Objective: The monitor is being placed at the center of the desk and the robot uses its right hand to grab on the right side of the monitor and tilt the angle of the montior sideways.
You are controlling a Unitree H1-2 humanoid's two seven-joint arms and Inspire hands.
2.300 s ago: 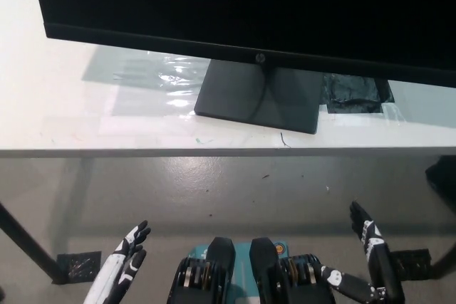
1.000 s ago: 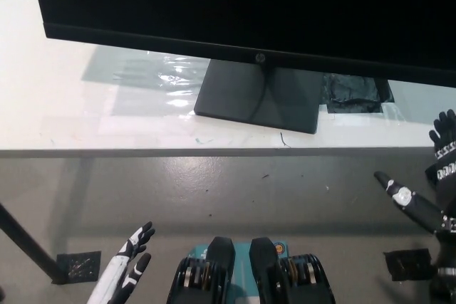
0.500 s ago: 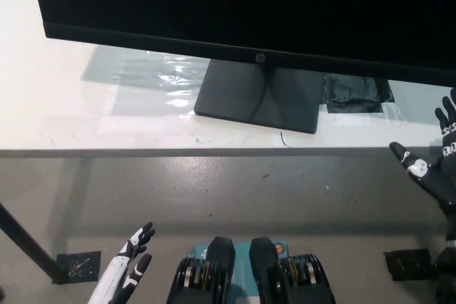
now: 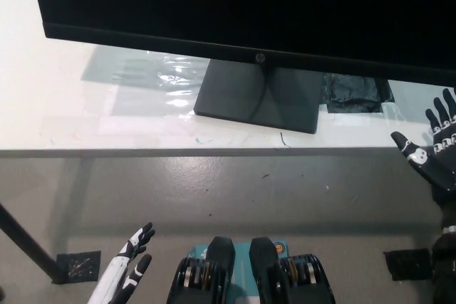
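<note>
A black monitor (image 4: 249,5) fills the top of the head view, its screen dark and its flat dark base (image 4: 258,96) standing on the white desk (image 4: 57,105). My black right hand (image 4: 431,149) is raised at the far right, open with fingers spread, just below the monitor's lower right edge and not touching it. At the bottom left my white left hand (image 4: 128,265) rests low, open, well below the desk.
A dark patch (image 4: 355,93) lies on the desk right of the base, and a shiny clear film (image 4: 153,76) lies left of it. The desk's front edge (image 4: 214,152) runs across the middle. A dark table leg (image 4: 28,247) slants at lower left.
My right hand has risen from beside my body at lower right up to the desk's edge under the monitor's right side. The left hand has stayed put.
</note>
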